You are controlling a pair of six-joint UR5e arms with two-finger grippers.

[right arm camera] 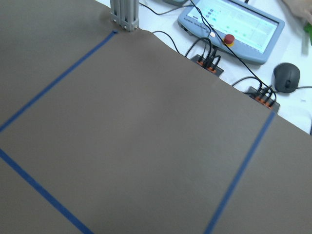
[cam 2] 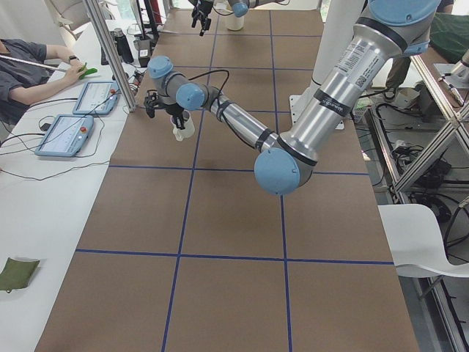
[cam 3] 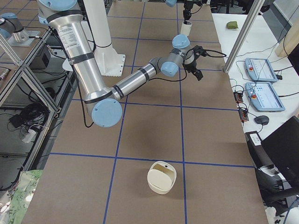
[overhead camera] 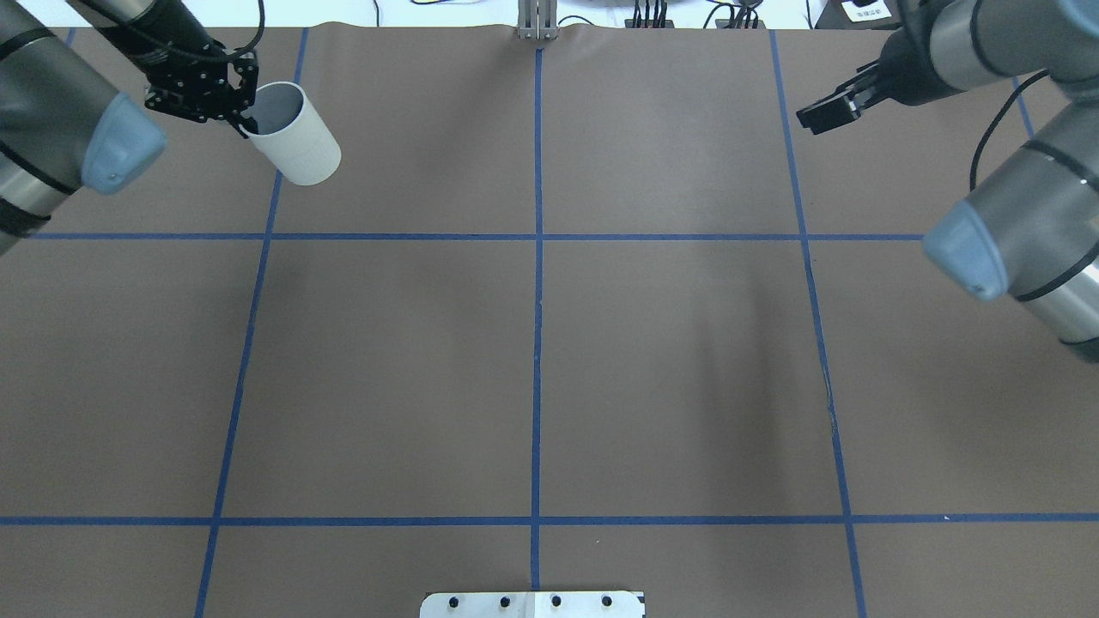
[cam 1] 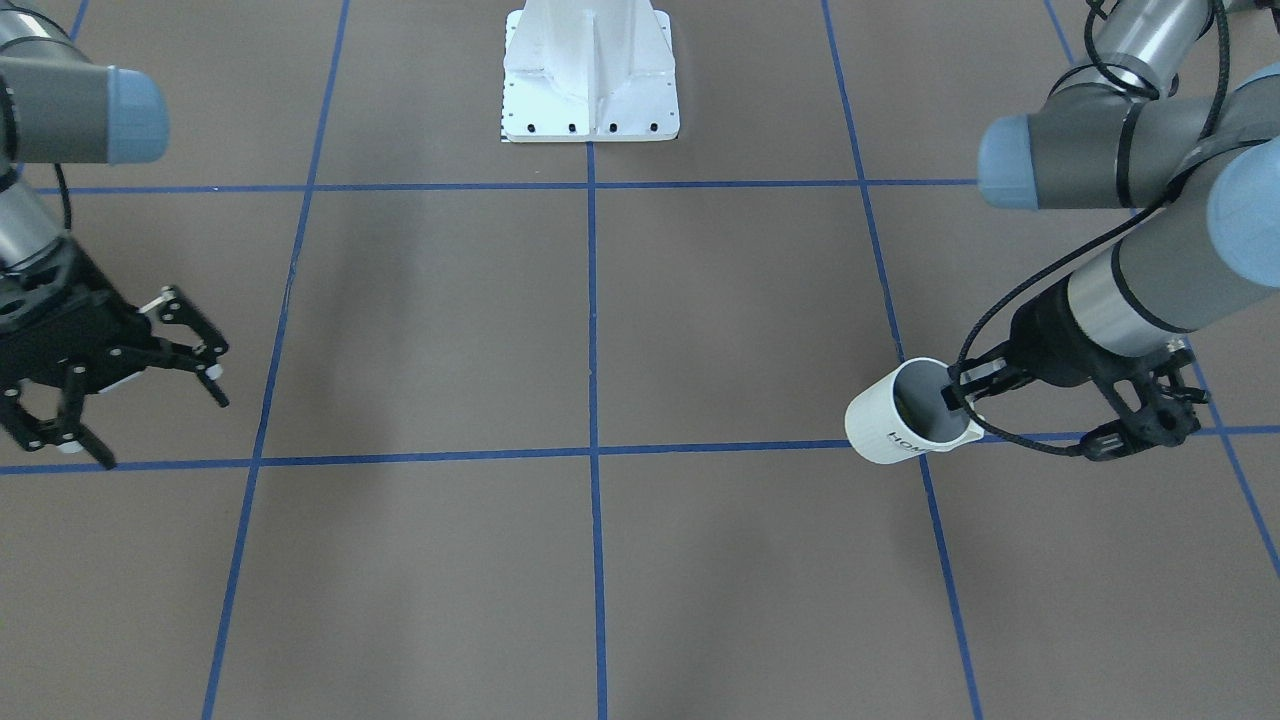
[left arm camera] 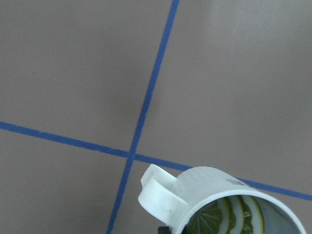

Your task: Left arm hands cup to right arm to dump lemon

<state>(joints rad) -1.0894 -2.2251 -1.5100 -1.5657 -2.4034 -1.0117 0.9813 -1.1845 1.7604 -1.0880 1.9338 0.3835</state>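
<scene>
1. The left gripper (cam 1: 957,393) pinches the rim of the cup (cam 1: 895,428), tilted at mid-right of the front view (lemon (left arm camera: 219,219) inside).
2. The right gripper (cam 1: 160,428), far left, gapes empty.
3. Best carried centreward mouth-up, body exposed for the receiving jaws.

The only lettering I can read is on the cup (cam 1: 880,425): black "HOM" on its white side, under the rim, the rest curving out of sight. The printed band (cam 2: 357,50) on the left arm (cam 2: 330,103) is too small to read.
</scene>
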